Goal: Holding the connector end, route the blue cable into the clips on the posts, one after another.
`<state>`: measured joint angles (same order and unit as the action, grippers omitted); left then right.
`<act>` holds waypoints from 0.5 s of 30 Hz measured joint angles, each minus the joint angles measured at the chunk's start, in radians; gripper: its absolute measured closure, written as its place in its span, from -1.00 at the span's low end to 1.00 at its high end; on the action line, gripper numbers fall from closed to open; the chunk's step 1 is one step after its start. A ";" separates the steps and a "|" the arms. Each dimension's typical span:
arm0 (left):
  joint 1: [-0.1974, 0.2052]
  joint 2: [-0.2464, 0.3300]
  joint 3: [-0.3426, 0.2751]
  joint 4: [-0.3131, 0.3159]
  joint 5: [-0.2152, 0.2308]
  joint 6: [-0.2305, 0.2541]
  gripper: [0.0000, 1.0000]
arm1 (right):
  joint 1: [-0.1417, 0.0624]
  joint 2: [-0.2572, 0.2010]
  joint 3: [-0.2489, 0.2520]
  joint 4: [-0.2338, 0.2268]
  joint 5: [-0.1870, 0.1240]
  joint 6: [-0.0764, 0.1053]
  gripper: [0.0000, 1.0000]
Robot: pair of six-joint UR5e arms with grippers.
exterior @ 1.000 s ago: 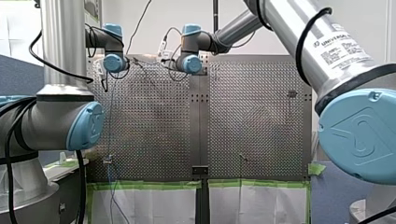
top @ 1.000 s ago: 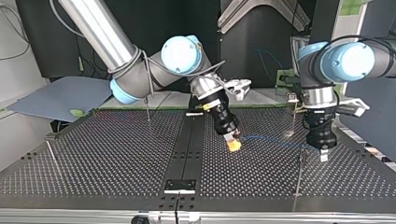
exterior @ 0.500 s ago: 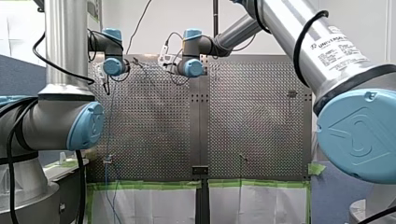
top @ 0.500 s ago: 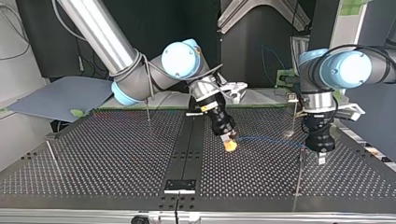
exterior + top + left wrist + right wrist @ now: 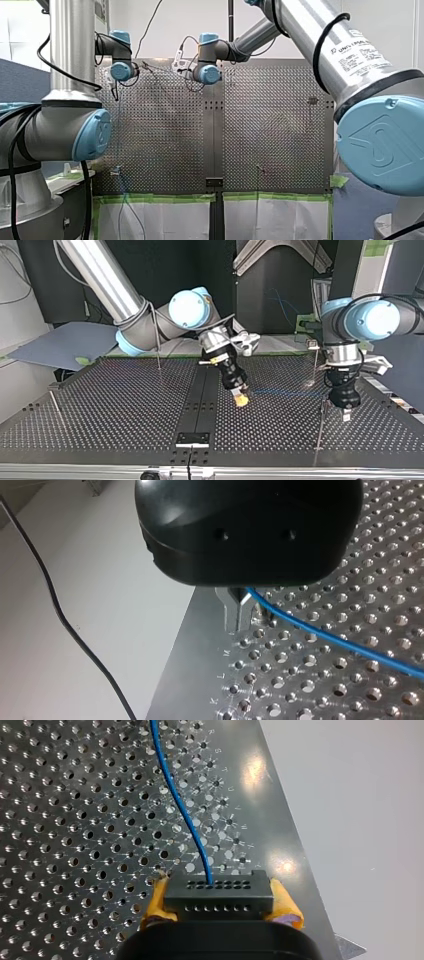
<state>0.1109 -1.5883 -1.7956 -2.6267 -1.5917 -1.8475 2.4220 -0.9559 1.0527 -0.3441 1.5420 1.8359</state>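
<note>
Two yellow pads (image 5: 282, 902) of my right gripper (image 5: 217, 887) clamped a black rectangular connector (image 5: 218, 900). Its thin blue cable (image 5: 175, 800) ran ahead, pinched between my left gripper's (image 5: 240, 615) metal fingers (image 5: 231, 612).

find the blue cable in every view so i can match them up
Front view: blue cable runs faintly down the left of the perforated table.
Top view: blue cable between my right tool and my left tool.
Left wrist view: blue cable leaves my left tool across the holes.
Right wrist view: blue cable runs ahead from the connector in my right tool.
Shared landmark: that perforated table.
</note>
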 joint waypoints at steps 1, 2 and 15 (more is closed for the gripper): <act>0.001 -0.002 0.003 0.000 0.000 -0.002 0.99 | -0.002 0.000 0.000 -0.002 -0.001 0.000 1.00; 0.001 -0.006 0.007 0.000 0.000 -0.004 0.99 | -0.004 0.000 -0.001 -0.004 -0.002 0.000 1.00; 0.010 -0.057 0.049 -0.001 0.001 -0.014 0.99 | -0.019 0.034 -0.024 -0.028 -0.021 -0.001 1.00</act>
<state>0.1205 -1.6451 -1.7464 -2.6281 -1.5908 -1.8614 2.4029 -0.9222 1.0290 -0.3722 1.5209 1.8352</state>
